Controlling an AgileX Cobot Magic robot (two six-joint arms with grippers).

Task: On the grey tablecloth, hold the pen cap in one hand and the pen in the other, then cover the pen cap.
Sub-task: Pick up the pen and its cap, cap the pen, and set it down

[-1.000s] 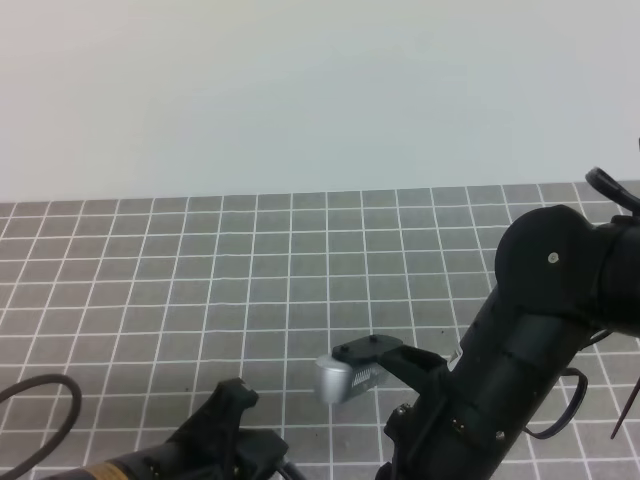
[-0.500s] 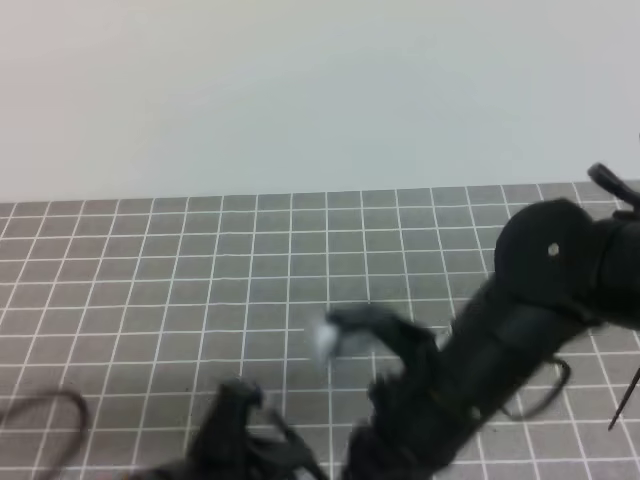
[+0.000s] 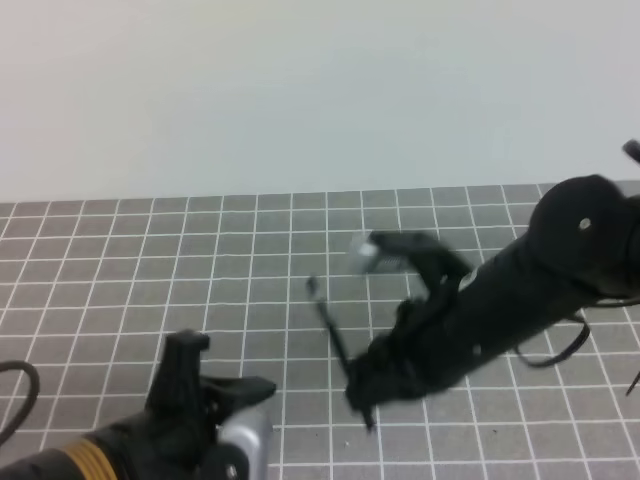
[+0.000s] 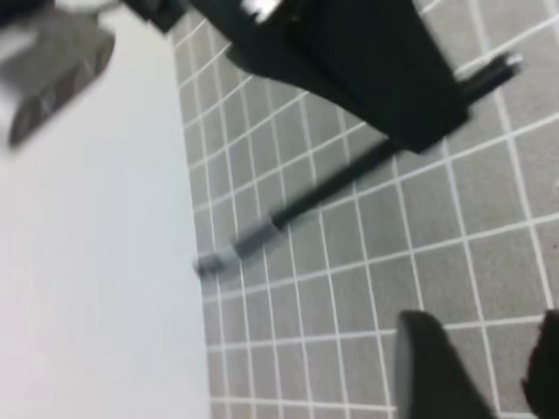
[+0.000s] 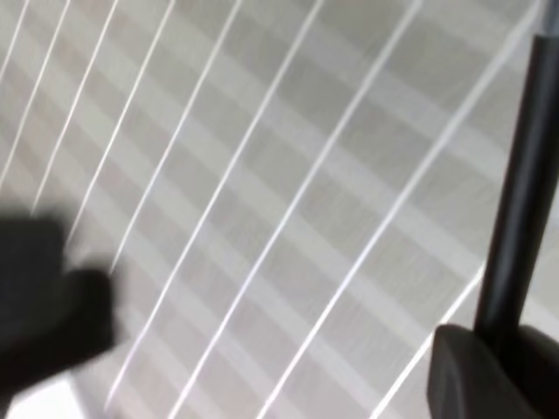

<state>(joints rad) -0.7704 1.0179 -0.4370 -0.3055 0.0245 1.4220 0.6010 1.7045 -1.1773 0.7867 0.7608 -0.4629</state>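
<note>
1. Three views show the scene, and each one gives something different. The exterior high view shows both arms over the grey tablecloth [image 3: 200,260], with a plain pale wall at the far side.
2. Only this high view shows the right arm [image 3: 520,295] whole. It reaches from the right toward the middle, and the right gripper [image 3: 365,385] is clamped on the pen [image 3: 335,335].
3. The pen is lifted and tilted there. One end points to the far left and the other end sticks out near, below the gripper.
4. The left wrist view shows the same pen [image 4: 332,188] from the side and above, as a long dark stick with a paler, blurred end at the left, passing under the dark body of the right gripper [image 4: 393,96].
5. The right wrist view shows only a short dark piece of the pen [image 5: 520,192] rising from between the two fingertips, with blurred grid lines behind.
6. The left gripper [image 3: 215,385] is low at the near left in the high view. Its fingers [image 3: 185,365] stand apart, and I see nothing between them.
7. The pen cap I cannot find with certainty in any view.
8. No brand, label or writing can be read; much is blurred.
</note>
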